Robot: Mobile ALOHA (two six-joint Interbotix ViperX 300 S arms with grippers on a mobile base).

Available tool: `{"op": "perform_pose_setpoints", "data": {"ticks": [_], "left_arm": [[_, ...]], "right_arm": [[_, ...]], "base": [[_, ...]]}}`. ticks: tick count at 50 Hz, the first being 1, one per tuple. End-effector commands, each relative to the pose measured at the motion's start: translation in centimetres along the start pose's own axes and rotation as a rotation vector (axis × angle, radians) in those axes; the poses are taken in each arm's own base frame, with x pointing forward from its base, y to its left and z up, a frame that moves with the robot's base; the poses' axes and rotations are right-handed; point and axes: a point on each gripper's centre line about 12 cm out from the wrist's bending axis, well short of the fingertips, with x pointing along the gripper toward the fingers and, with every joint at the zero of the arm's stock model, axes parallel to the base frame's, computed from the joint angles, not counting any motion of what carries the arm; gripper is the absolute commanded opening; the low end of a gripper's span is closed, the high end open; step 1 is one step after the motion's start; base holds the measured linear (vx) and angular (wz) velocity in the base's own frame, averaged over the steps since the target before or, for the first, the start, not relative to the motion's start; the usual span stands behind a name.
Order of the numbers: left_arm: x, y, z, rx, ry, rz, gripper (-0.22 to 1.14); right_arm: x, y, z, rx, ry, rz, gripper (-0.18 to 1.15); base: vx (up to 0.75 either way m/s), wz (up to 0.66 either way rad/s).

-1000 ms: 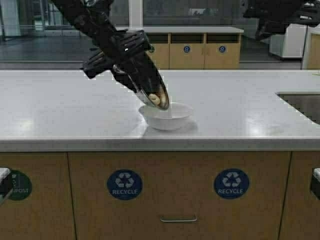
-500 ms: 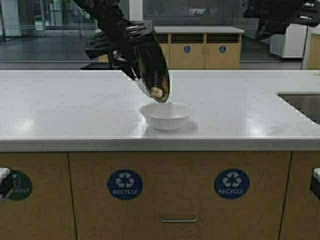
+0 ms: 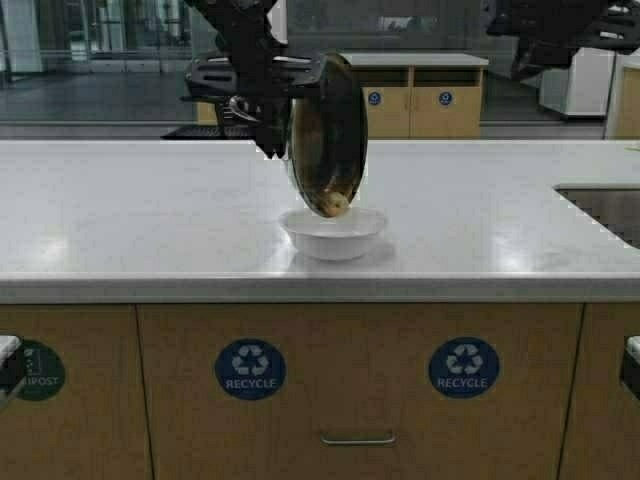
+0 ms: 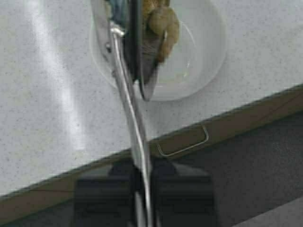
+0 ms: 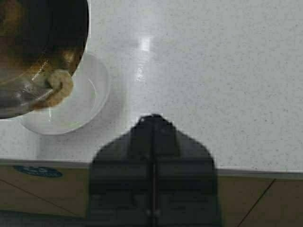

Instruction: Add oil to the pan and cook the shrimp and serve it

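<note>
My left gripper [image 3: 262, 88] is shut on the short handle of the pan [image 3: 328, 130]. It holds the pan tipped almost on edge above a white bowl [image 3: 350, 238] on the counter. One browned shrimp [image 3: 334, 205] clings to the pan's lowest rim, just over the bowl. In the left wrist view the handle runs between the fingers [image 4: 175, 189], with the shrimp [image 4: 163, 23] over the bowl [image 4: 203, 52]. My right gripper [image 5: 152, 119] is shut and empty, held high to the right, looking down at the pan [image 5: 42, 33], shrimp [image 5: 60, 86] and bowl [image 5: 92, 94]. The oil is out of view.
The white counter [image 3: 120, 220] stretches wide on both sides of the bowl. A sink opening [image 3: 605, 210] lies at the right edge. Cabinets with recycle labels [image 3: 250, 370] sit below the counter front.
My left arm has lifted the pan and turned it from a slant to nearly upright. The shrimp stays at the lowest rim above the bowl. The right arm has not moved.
</note>
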Motion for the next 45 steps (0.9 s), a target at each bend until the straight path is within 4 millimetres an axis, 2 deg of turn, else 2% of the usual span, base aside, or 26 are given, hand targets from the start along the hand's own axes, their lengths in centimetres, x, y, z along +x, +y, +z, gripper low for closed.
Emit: {"op": "perform_pose_setpoints", "data": {"ticks": [1,21,30,37,45], "left_arm": [[-1.6,0.0,3.3,-0.002,-0.089,-0.008,0.04],[-1.7,-0.2,4.0,-0.012,-0.108,-0.019,0.04],[-2.8,-0.5,4.8,-0.133,-0.167,-0.111,0.04],[-3.5,1.3,5.1,-0.334,-0.230,-0.184,0.04],[-4.0,4.3,4.1,-0.567,-0.336,-0.256,0.04]], "right_arm": [[-0.2,0.2,1.3,0.004,-0.044,0.005,0.08],[-0.2,0.2,1.1,0.004,-0.041,0.004,0.08],[-0.2,0.2,1.1,0.004,-0.041,0.004,0.08],[-0.2,0.2,1.1,0.003,-0.039,0.004,0.08],[-0.2,0.2,1.2,0.004,-0.041,0.004,0.08]], "base": [[0.00,0.00],[0.00,0.00],[0.00,0.00],[0.00,0.00],[0.00,0.00]]}}
